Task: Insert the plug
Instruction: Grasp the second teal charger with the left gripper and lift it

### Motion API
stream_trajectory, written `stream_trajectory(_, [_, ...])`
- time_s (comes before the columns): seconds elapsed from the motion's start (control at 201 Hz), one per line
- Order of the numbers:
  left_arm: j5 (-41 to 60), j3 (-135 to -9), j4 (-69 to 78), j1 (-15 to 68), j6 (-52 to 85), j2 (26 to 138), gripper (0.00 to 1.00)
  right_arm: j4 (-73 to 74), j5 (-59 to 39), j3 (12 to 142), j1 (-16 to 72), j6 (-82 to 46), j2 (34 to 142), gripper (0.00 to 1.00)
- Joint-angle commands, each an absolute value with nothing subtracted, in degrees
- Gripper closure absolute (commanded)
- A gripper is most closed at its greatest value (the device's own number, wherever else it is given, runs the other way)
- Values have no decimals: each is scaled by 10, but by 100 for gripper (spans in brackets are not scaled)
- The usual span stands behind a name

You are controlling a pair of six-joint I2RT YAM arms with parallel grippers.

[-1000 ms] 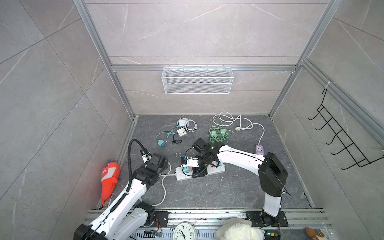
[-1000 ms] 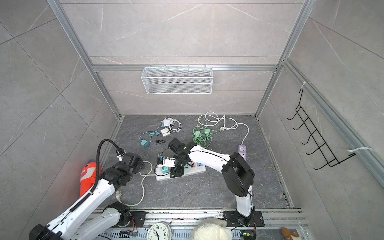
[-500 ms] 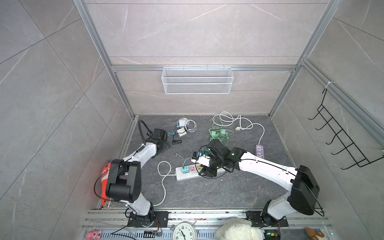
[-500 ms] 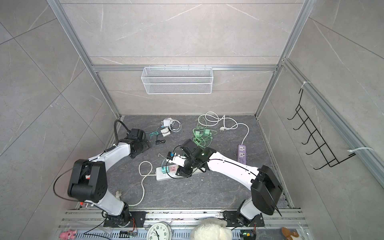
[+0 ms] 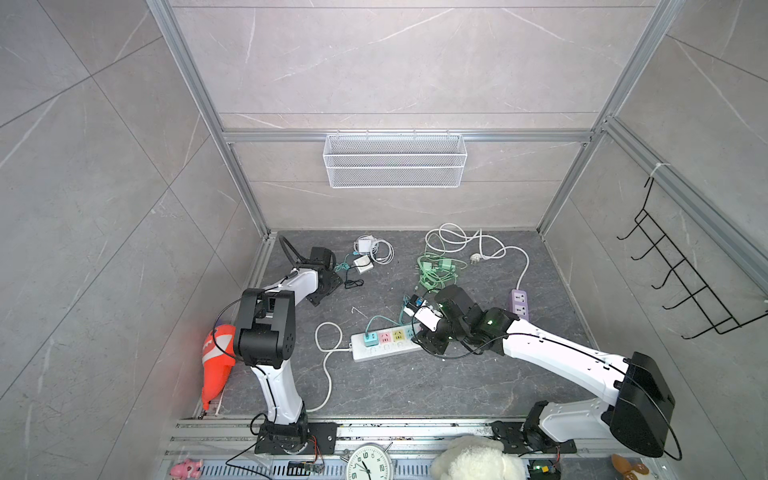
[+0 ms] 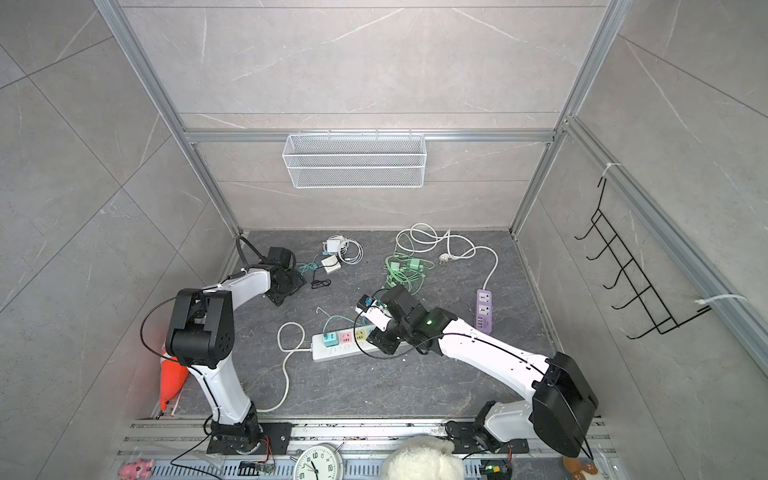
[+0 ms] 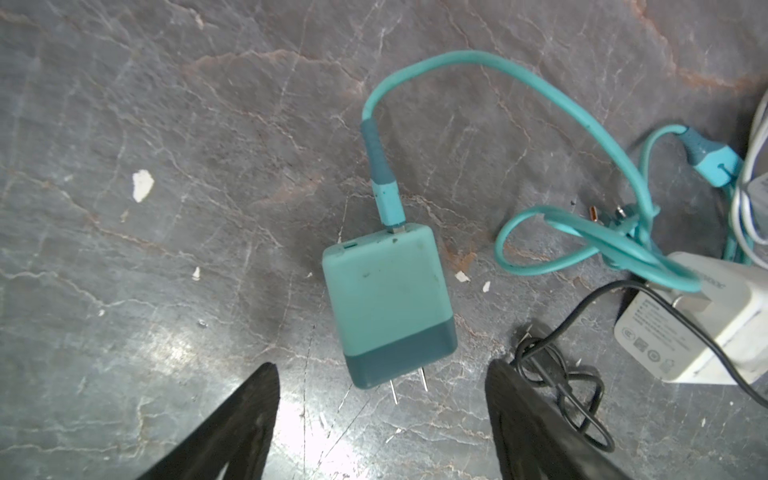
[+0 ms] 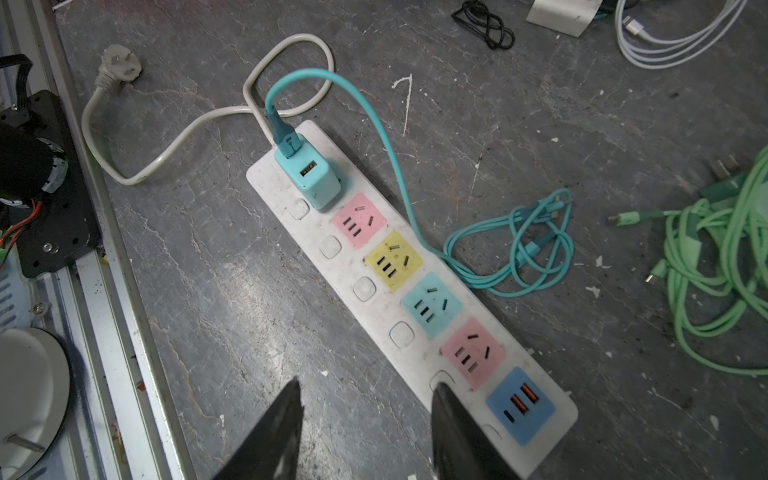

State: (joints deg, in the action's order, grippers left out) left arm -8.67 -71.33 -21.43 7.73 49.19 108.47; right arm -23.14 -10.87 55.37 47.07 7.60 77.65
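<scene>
The teal charger (image 7: 388,307) lies flat on the floor at the far left. Its prongs point back at your left gripper (image 7: 381,365), and its long axis runs up the gap between the spread, empty jaws. The power strip (image 8: 374,318) lies well apart, under the right gripper (image 8: 368,384), which is also spread and empty.

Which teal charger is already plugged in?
The upright charger plugged into the power strip; the loose charger lies on the floor, prongs bare, by the left gripper.

dark stone floor (image 5: 395,386) | holds: power strip (image 5: 374,352); teal charger (image 7: 388,307); green cables (image 5: 434,270)
</scene>
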Motion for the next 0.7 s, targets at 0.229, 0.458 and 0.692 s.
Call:
stream_trajectory(0.229, [-127,-727,-215,73,532,1109,25,-205,-107,527,471,55,744,48])
stream_trajectory(0.458, [-114,-742,-214,73,545,1139,30,-201,-110,520,472,58,723,48])
stream_trajectory(0.692, [-128,-767,-238,72,519,1151,39,-199,-117,516,471,56,720,49])
